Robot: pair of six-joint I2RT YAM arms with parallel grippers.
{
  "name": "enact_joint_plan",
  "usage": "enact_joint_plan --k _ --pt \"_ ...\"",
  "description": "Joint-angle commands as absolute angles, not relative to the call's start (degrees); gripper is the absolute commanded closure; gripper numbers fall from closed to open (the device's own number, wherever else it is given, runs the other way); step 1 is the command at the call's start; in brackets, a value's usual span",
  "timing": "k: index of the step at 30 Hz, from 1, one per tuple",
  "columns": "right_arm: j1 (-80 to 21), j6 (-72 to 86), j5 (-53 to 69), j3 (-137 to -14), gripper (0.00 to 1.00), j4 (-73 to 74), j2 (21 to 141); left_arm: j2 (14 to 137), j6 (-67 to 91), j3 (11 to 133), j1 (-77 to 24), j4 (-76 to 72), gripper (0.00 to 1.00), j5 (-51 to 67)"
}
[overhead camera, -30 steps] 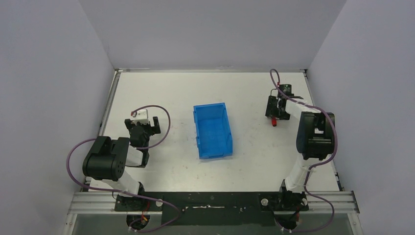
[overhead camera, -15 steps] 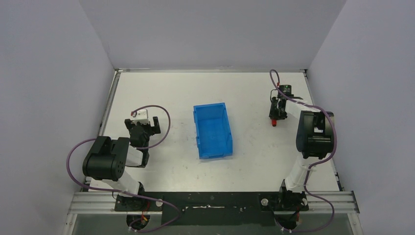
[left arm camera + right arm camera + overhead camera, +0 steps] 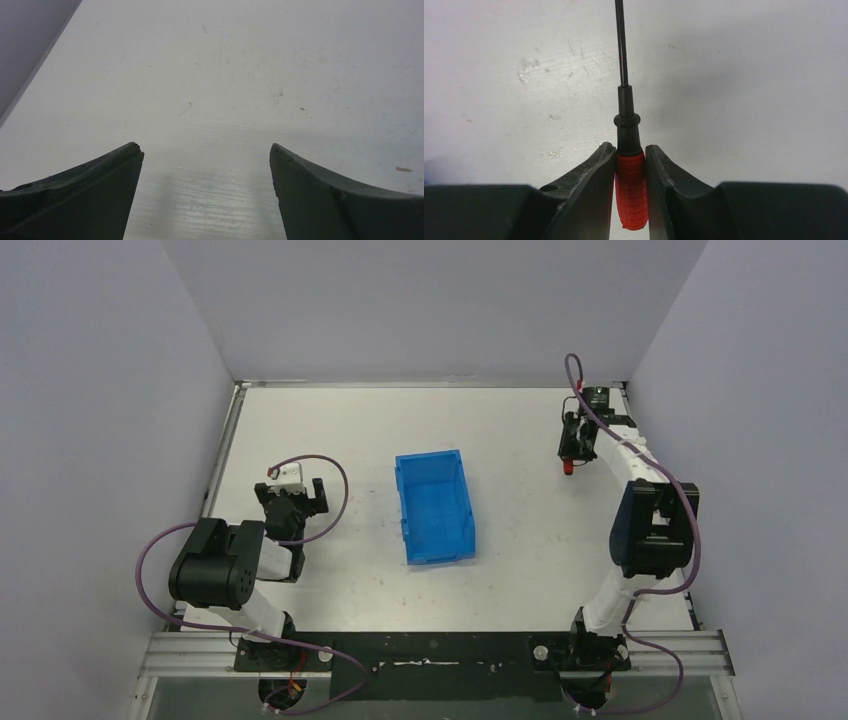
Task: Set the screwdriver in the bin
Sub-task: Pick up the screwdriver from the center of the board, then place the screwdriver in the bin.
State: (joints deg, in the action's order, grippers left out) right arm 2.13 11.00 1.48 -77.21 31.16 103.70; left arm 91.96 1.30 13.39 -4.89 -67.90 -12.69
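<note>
Screwdriver (image 3: pixel 630 197): ribbed red handle, black collar, thin black shaft. Right claw (image 3: pixel 630 151) clenched on the handle. Left claw (image 3: pixel 206 152) released above the desk (image 3: pixel 240 75).

Left claw (image 3: pixel 205 149) spread wide, scuffed white table (image 3: pixel 225 75) beneath

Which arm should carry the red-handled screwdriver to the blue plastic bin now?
Right. The right fingers are shut on the small red-handled screwdriver, right of the blue rectangular plastic bin; the left fingers are open, holding nothing.
</note>
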Motion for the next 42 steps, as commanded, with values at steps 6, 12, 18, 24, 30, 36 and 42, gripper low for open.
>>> enact_joint_plan --k 6,12,18,24,30,36,42 --pt "1.9 9.9 0.2 -90.2 0.97 39.8 94.2 92.2 1.9 14.5 -4.6 -69.5 0.03 -12.9" --pt "1.0 9.6 0.4 -98.7 0.97 44.8 91.9 92.2 1.9 14.5 -4.7 -69.5 0.03 -12.9" --pt "0.4 9.4 0.2 -106.9 0.97 49.4 90.5 92.2 1.9 14.5 -4.7 -69.4 0.03 -12.9" --pt "-2.9 10.4 -1.5 -110.3 0.97 53.2 89.8 92.2 1.9 14.5 -4.7 -69.5 0.03 -12.9" --pt "-8.8 12.4 -3.9 -110.0 0.97 54.4 90.0 92.2 1.9 14.5 -4.7 -69.4 0.03 -12.9" --pt "-15.8 16.2 -4.5 -108.9 0.97 53.0 91.0 92.2 1.9 14.5 -4.7 -69.5 0.03 -12.9" --pt "-24.6 20.1 -6.4 -110.2 0.98 51.2 93.0 92.2 1.9 14.5 -4.7 -69.4 0.03 -12.9"
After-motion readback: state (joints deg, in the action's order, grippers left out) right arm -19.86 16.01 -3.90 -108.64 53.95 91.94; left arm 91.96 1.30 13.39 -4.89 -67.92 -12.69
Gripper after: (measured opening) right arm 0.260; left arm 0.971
